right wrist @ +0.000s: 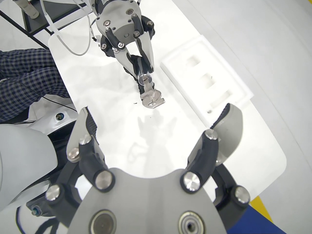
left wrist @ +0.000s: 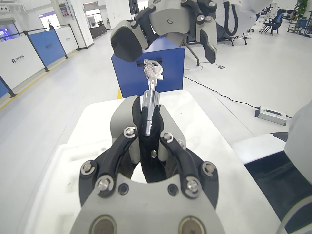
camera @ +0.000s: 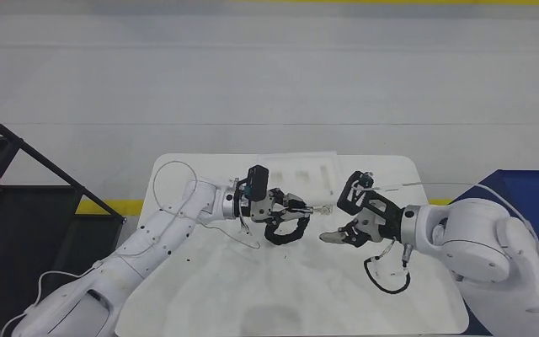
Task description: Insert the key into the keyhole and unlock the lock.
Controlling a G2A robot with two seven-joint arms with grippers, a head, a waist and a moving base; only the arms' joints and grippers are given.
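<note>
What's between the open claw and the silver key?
Nothing. In the right wrist view, bare white tabletop lies between the right gripper and the flat silver key.

The top camera looks down from above the arms on the whole surface [camera: 253, 278]. The left wrist camera sits close behind the left end effector [left wrist: 148, 108], facing right across the surface. The right wrist camera, close behind the right end effector [right wrist: 157, 115], faces left and down. Both wrist views share the key [left wrist: 153, 70] and lock [left wrist: 149, 118] between them.
</note>
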